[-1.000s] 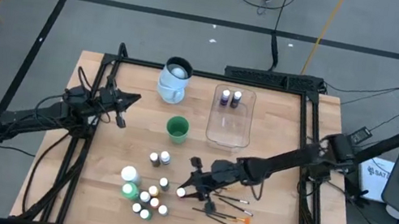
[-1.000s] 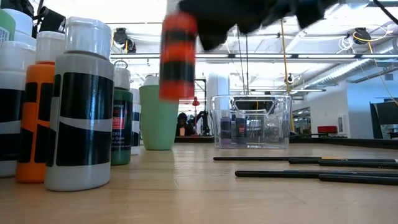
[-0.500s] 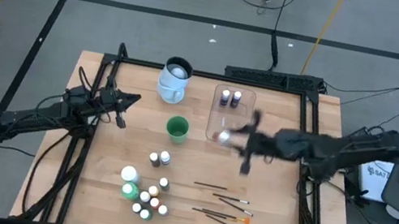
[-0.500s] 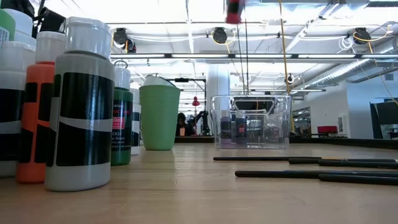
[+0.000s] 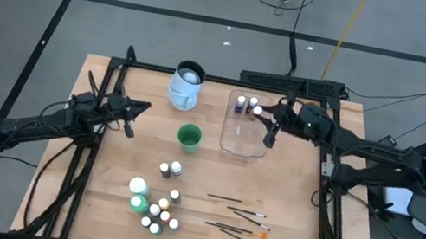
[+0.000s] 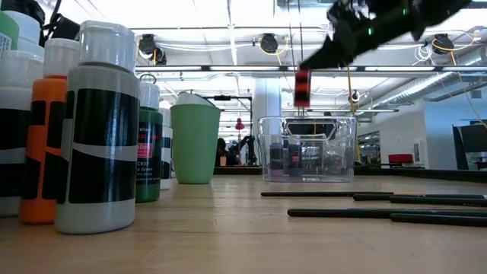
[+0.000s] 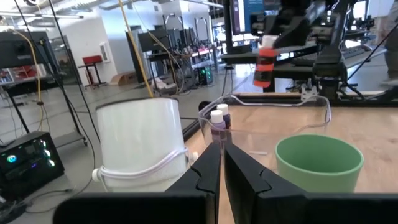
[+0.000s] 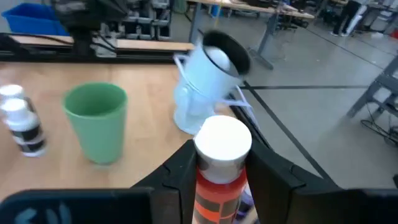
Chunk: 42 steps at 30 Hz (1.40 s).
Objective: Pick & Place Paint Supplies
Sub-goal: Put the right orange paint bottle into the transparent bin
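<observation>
Right jaws clamp white-capped orange-red paint bottle (image 8: 222,163) above clear tub (image 5: 241,147); label unreadable. Left jaws closed, empty.

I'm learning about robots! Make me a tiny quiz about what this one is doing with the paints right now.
1. True or false: the right tool holds a red bottle above the clear tub.
2. How many purple bottles stand in the tub already?
A. none
B. two
C. five
3. Fill in: the cup on the table is coloured ____.

Key: 1 true; 2 B; 3 green.
</observation>
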Each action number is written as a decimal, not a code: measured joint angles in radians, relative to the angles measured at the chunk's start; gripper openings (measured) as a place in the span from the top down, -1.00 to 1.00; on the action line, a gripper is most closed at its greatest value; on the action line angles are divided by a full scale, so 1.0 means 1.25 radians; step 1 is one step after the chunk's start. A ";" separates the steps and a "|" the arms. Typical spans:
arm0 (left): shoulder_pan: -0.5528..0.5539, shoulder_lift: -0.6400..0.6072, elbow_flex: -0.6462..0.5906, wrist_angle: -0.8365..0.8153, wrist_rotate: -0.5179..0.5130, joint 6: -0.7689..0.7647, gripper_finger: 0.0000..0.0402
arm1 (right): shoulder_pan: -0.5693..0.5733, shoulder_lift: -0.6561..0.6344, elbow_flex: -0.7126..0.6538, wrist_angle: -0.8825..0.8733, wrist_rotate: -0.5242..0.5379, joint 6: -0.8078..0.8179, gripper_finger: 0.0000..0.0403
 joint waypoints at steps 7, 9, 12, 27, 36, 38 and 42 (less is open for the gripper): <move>0.000 0.000 0.000 -0.009 0.000 0.000 0.87 | -0.106 0.032 -0.099 0.075 -0.048 0.033 0.47; 0.000 0.000 0.000 -0.009 0.000 -0.003 0.87 | -0.121 0.059 -0.121 0.126 -0.049 0.045 0.46; 0.000 0.000 0.000 -0.008 0.000 -0.018 0.87 | -0.135 0.107 -0.142 0.198 -0.036 0.058 0.47; 0.000 0.000 0.000 -0.008 0.000 -0.017 0.87 | -0.176 0.282 -0.148 0.349 0.040 0.061 0.48; 0.000 0.000 0.000 -0.008 0.000 -0.017 0.87 | -0.175 0.337 -0.148 0.403 0.098 0.064 0.47; 0.000 0.000 0.000 -0.008 0.000 -0.017 0.87 | -0.175 0.351 -0.148 0.423 0.101 0.080 0.47; 0.000 0.000 0.000 -0.008 0.000 -0.014 0.87 | -0.175 0.369 -0.147 0.438 0.125 0.101 0.45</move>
